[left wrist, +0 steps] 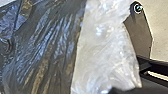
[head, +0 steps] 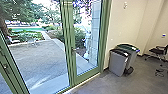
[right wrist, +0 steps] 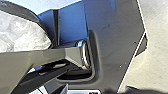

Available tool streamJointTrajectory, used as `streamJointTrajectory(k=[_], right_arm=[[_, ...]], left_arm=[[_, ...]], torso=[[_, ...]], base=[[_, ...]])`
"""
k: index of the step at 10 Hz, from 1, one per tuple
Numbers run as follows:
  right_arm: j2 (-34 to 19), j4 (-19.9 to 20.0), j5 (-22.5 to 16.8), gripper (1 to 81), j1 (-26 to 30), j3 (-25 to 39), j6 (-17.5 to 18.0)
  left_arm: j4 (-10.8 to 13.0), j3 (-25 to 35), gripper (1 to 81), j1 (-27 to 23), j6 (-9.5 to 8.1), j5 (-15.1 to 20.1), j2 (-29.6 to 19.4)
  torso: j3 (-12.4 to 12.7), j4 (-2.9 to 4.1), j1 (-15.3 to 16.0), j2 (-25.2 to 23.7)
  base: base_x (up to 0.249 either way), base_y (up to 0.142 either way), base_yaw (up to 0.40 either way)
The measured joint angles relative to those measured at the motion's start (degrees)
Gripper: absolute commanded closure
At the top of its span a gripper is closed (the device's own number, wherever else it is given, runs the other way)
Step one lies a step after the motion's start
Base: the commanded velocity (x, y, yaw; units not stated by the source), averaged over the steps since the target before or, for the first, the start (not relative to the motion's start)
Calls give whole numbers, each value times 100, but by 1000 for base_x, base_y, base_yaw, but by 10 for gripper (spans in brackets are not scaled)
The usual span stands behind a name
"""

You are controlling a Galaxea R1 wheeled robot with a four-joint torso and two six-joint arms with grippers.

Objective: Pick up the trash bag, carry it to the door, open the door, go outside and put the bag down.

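Right now, the trash bag [left wrist: 107,47] is showing close up before the left wrist camera, its whitish, see-through plastic crinkling and catching the light beside dark, shiny folds. Pale crumpled plastic [right wrist: 22,35] is also appearing in the right wrist view, near the robot's own parts. Whether the left gripper is standing wide or narrow, or holding the bag, I cannot tell; the same is going for the right gripper.

Ahead of the robot, the glass door [head: 86,78] is looking shut in its green frame [head: 105,37], a handle [head: 74,49] sitting partway up beside the middle uprights. Beyond the glass, a paved yard [head: 42,58] is stretching toward a pale path [head: 46,35], with a bush [head: 78,35] growing near a block wall [head: 95,32] and trees [head: 47,8] rising farther off.

Indoors, to the right of the door, 2 gray bins [head: 117,62] with darker lids are standing close together near the cream wall [head: 130,27], the nearer bin partly covering the other. An office chair [head: 157,51] is standing farther right, well apart from them, on the gray floor [head: 100,86].
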Motion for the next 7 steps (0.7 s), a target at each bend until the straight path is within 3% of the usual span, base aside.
streamJointTrajectory(k=[3, 7], right_arm=[[1, 0, 1, 10, -6, -1, 0], [63, -6, -2, 10, -2, -10, 1]], left_arm=[[0, 0, 811, -2, 0, 0, 0], [2, -13, 811, -9, 0, 0, -28]], torso=[[0, 0, 0, 0], [0, 0, 0, 0]], base=[[152, 0, 0], [153, -74, 0]])
